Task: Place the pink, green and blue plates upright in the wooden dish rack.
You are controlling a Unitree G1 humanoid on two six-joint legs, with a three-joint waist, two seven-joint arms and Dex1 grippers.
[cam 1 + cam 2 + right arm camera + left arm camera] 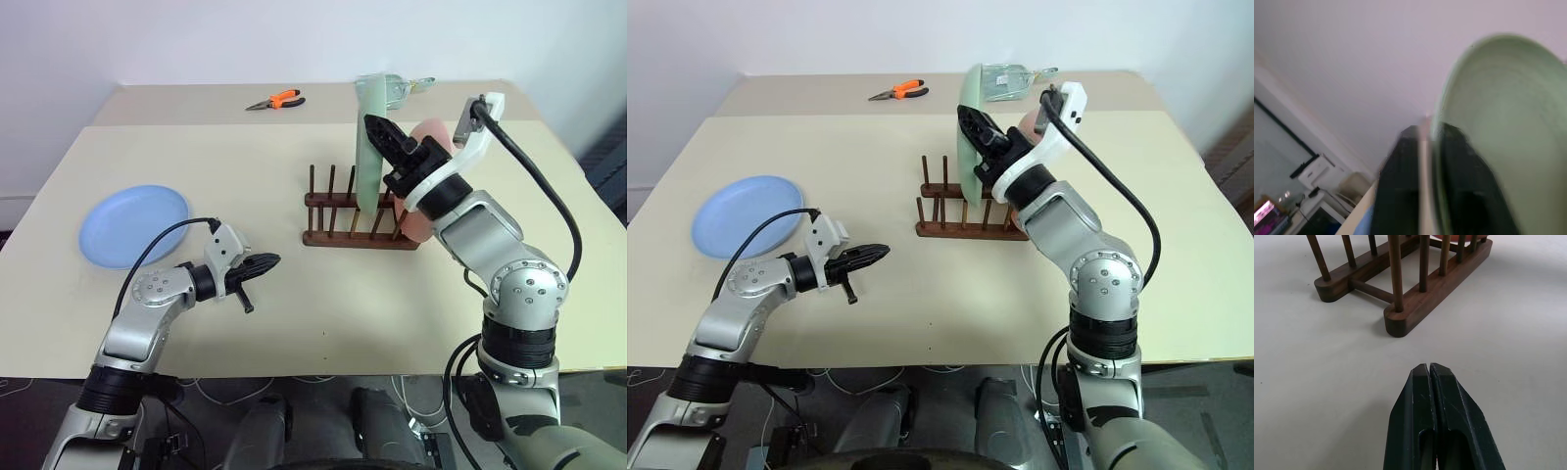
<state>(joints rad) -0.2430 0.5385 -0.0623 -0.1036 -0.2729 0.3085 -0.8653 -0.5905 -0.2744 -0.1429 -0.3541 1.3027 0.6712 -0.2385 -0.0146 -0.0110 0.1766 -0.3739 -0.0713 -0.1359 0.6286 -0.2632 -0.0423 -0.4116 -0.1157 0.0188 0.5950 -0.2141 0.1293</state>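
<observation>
We're left of the rack: round light-blue plate (133,224) lies flat beside our closed, empty left gripper (263,262); right gripper (390,141) straddles the upright mint-green plate's (369,137) rim.

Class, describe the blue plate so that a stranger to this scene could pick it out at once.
Start at the beige table and find the wooden dish rack near its middle. Far to the rack's left, near the table's left edge, the blue plate lies flat, alone. The green plate and pink plate stand on edge at the rack.

We see a beige rectangular table (294,323), light blue round plate (132,224), dark wooden pegged rack (355,233), orange-handled pliers (277,100), clear bag (397,88) on it.
</observation>
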